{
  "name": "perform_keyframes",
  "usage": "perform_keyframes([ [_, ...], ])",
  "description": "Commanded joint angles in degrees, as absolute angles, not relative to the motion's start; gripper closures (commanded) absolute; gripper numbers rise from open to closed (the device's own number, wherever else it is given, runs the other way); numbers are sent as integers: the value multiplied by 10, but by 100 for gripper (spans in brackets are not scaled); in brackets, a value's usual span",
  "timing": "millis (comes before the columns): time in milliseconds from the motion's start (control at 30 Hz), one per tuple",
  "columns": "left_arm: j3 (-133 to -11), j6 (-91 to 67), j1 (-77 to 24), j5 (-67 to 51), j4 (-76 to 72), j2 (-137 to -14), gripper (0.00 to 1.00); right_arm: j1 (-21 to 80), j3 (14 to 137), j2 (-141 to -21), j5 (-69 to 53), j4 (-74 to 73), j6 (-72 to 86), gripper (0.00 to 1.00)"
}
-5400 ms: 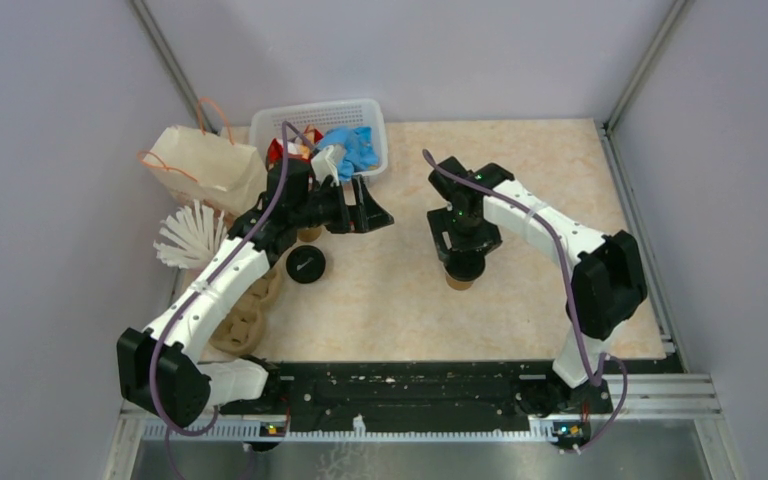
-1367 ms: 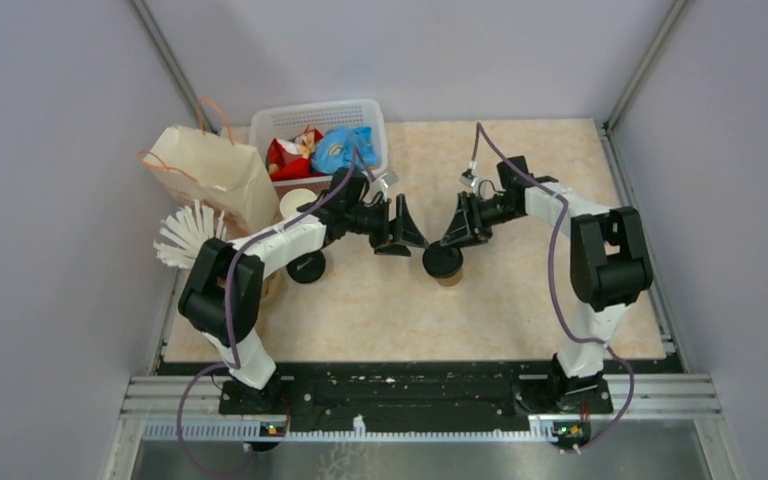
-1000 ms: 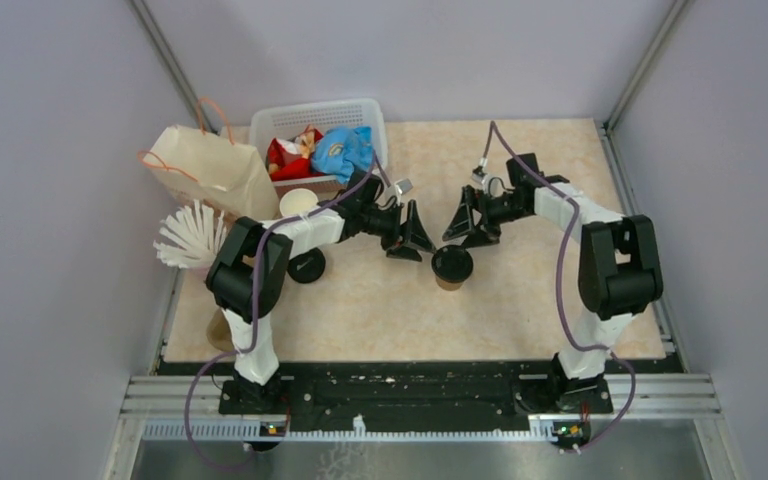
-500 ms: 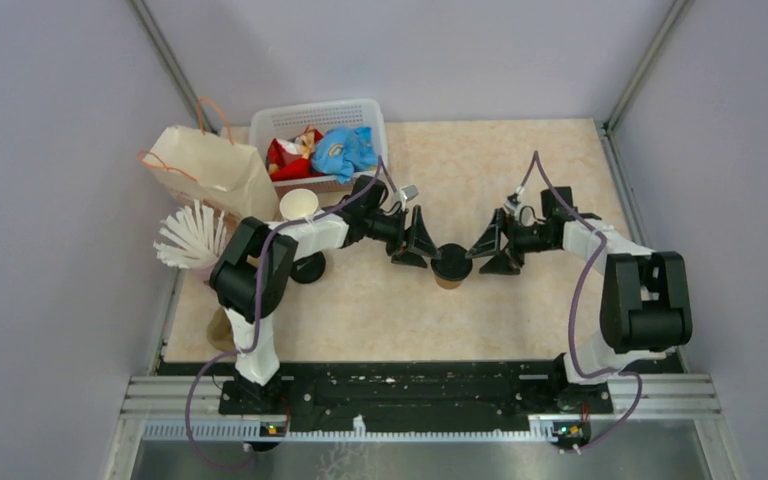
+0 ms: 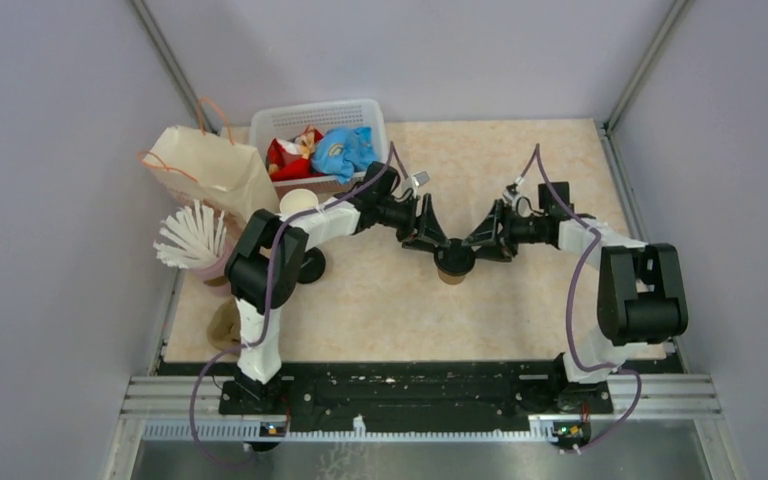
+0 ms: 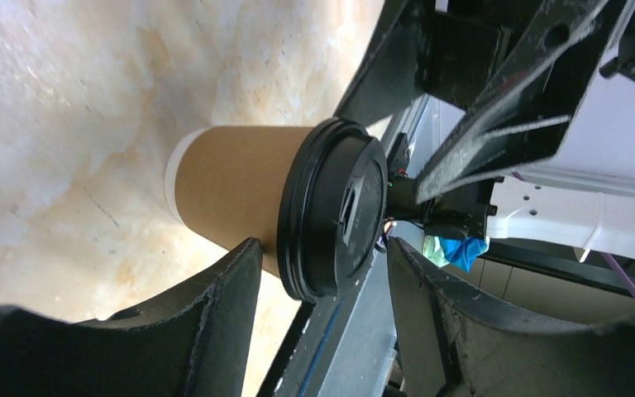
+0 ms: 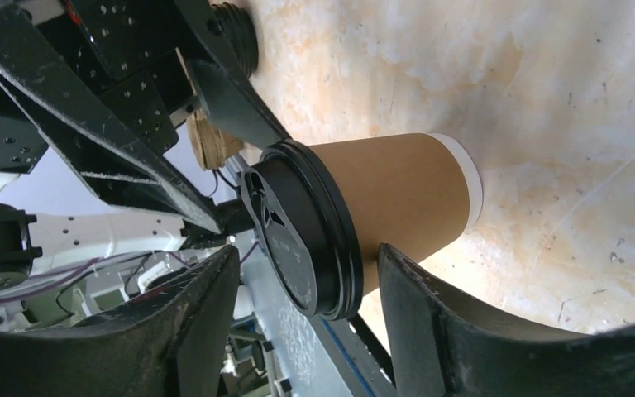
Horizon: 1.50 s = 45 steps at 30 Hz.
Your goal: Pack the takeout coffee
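Observation:
The takeout coffee [image 5: 453,262], a brown kraft cup with a black lid, stands upright mid-table. My left gripper [image 5: 438,242] reaches in from the left and my right gripper [image 5: 480,243] from the right; their tips meet around the lid. In the left wrist view the cup [image 6: 231,194] and its lid [image 6: 335,219] sit between the fingers of my left gripper [image 6: 322,248]. In the right wrist view the cup [image 7: 401,194] and lid [image 7: 298,240] lie between the open fingers of my right gripper [image 7: 307,252]. Neither gripper is clamped on it.
A paper bag [image 5: 205,170] with orange handles lies at the back left. A white basket [image 5: 372,112] of snack packets stands behind the left arm. A lidless cup [image 5: 298,203], a loose black lid [image 5: 312,270], white cutlery [image 5: 192,235] and a cup stack [image 5: 225,325] line the left side.
Both grippers are now at the cup from either side. The left arm stretched right; the right gripper stayed about where it was. The cup stays put.

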<state>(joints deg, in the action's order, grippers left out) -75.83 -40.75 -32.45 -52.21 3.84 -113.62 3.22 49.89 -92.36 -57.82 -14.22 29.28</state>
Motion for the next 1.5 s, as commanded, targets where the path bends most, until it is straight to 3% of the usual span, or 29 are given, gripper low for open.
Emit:
perform_keyframes([
  [0,-802,-383,-325,-532,46,-1167,37,53,480,-896,-597,-88,332,41],
  [233,-849,-323,-321,-470,152,-1164,24,49,429,-855,-551,-75,361,39],
  [367,-805,-326,-313,-464,148,-1117,13,35,434,-862,-569,-88,338,34],
  [500,-740,-352,-312,-489,106,-1075,12,34,439,-879,-582,-88,317,35],
  [700,-687,-387,-312,-513,53,-1066,30,34,431,-902,-601,-47,328,46],
  [967,-678,-393,-312,-536,29,-1086,35,34,423,-917,-604,-31,330,51],
  [1167,-664,-381,-311,-499,62,-1108,48,25,369,-938,-613,73,388,56],
  [1467,-629,-344,-310,-440,96,-1139,55,24,311,-983,-601,156,417,56],
])
